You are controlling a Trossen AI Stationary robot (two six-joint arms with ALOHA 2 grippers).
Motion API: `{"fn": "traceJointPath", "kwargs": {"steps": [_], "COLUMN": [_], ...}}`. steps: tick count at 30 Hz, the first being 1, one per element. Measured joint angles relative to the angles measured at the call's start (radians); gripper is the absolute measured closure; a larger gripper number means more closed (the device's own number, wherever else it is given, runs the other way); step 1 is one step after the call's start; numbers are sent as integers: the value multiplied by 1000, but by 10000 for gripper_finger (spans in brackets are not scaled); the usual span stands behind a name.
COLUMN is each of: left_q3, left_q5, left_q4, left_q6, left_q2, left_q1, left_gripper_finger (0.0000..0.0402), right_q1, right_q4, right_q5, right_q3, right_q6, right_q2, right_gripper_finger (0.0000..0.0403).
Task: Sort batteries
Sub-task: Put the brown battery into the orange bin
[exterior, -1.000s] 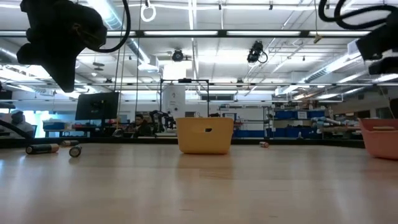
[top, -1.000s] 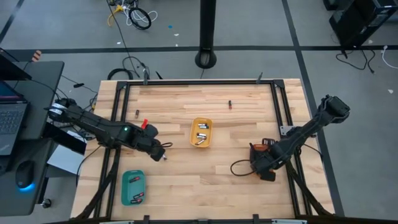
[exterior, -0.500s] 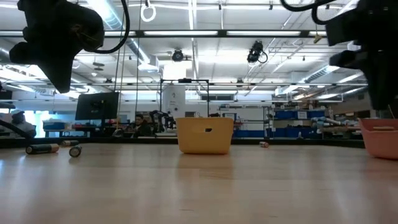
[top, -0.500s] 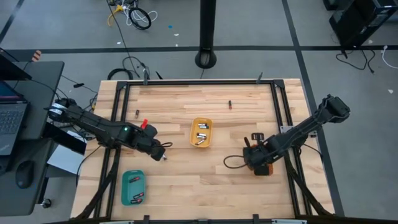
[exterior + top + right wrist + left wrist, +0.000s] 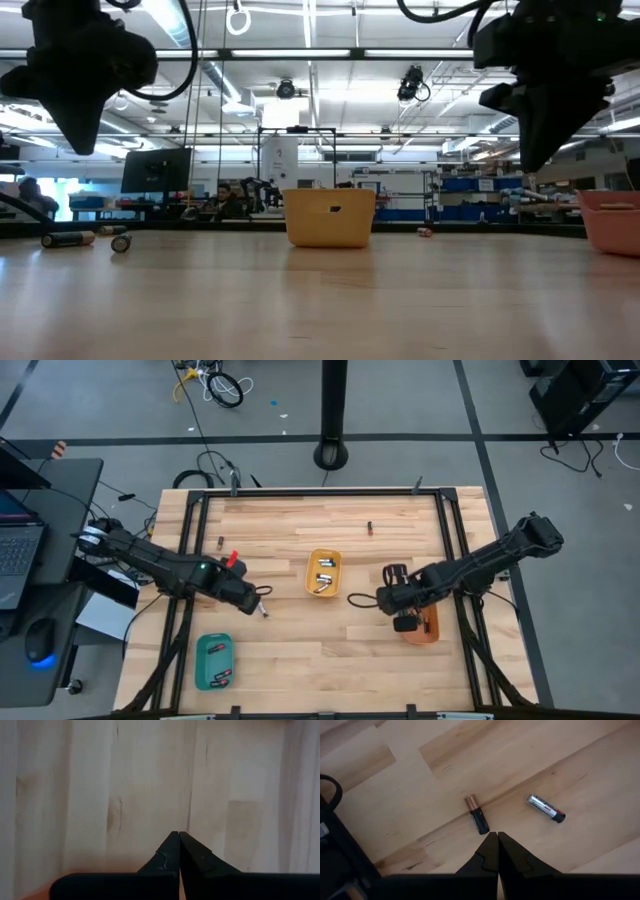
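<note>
Two slim cylindrical batteries on bare wood in the left wrist view: one black with a copper end (image 5: 477,814), just ahead of the fingertips; the other silvery (image 5: 545,808) with a black and red end, lying apart from the first at a slant. Printing on the silvery shell too small to read. More cells in the yellow tray (image 5: 323,573) at mid table, a few in the teal tray (image 5: 214,661) near the front left edge. Stray cell at the back of the table (image 5: 369,528), another toward the back left (image 5: 221,542), too small to tell brand. In the low view, a dark cell with a coppery end (image 5: 67,238) lying on its side at far left, a second (image 5: 120,242) seen end-on beside it.

Left gripper (image 5: 497,837) fully closed, fingertips pressed together, nothing between them, held above the wood near the black cell. Right gripper (image 5: 178,837) likewise pinched closed and empty, over plain tabletop, beside the orange tray (image 5: 425,625) on the right.

Trays smooth moulded plastic, rectangular with rounded corners. Table (image 5: 300,650) of pale butcher-block planks with visible grain and a knot, edged by a black metal frame. No readable writing anywhere.
</note>
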Motion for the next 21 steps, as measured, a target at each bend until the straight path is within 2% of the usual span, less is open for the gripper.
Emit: {"fn": "traceJointPath", "kwargs": {"steps": [7, 13, 17, 21], "left_q3": [0, -52, -137, -204], "left_q5": [10, 42, 54, 54], "left_q4": [1, 22, 120, 223], "left_q6": [-65, -119, -138, -140], "left_q2": [1, 1, 2, 2], "left_q1": [6, 6, 6, 6], "left_gripper_finger": [381, 315, 270, 246], "right_q1": [-3, -1, -1, -1], "right_q4": [10, 13, 15, 19], "right_q5": [5, 12, 18, 18], "right_q3": [0, 0, 0, 0], "right_q6": [-12, -12, -12, -12], "right_q2": [0, 0, 0, 0], "right_gripper_finger": [394, 394, 394, 394]}}
